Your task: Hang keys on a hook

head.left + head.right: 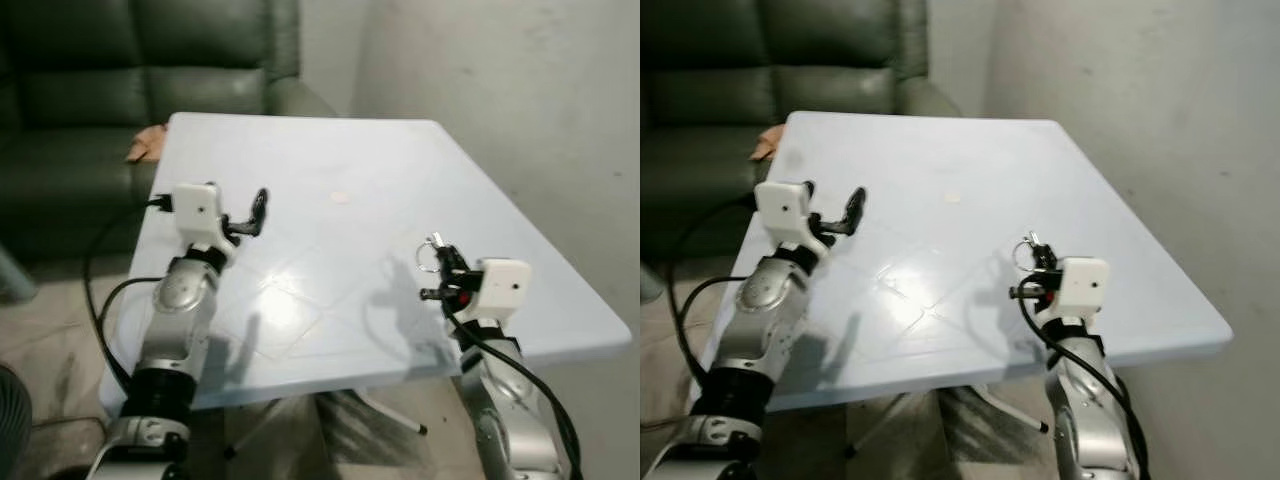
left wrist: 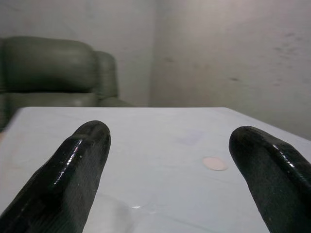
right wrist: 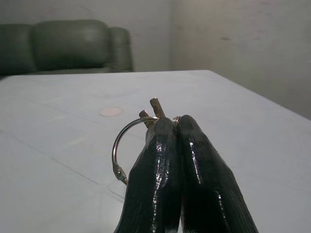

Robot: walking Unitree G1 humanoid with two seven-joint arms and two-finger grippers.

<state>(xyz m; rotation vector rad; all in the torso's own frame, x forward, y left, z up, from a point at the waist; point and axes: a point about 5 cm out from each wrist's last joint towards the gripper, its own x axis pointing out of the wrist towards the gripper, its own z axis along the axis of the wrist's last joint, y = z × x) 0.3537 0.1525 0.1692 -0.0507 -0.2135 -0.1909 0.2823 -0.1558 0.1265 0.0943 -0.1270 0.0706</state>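
Observation:
My right gripper (image 1: 447, 268) hovers over the near right part of the pale blue table (image 1: 350, 140). Its fingers (image 3: 160, 160) are shut on a bunch of keys (image 3: 155, 108) with a silver ring (image 3: 120, 145) sticking out to one side. The key ends stand up above the fingertips. My left gripper (image 1: 256, 213) is raised over the table's near left part. It is open, and nothing lies between its fingers (image 2: 80, 160).
A small pink round spot (image 1: 341, 197) lies mid-table. A dark green sofa (image 1: 100, 70) stands behind the table on the left, with a brownish object (image 1: 148, 142) on its seat. A bare wall (image 1: 520, 90) runs along the right. Black cables (image 1: 100, 300) hang off my left arm.

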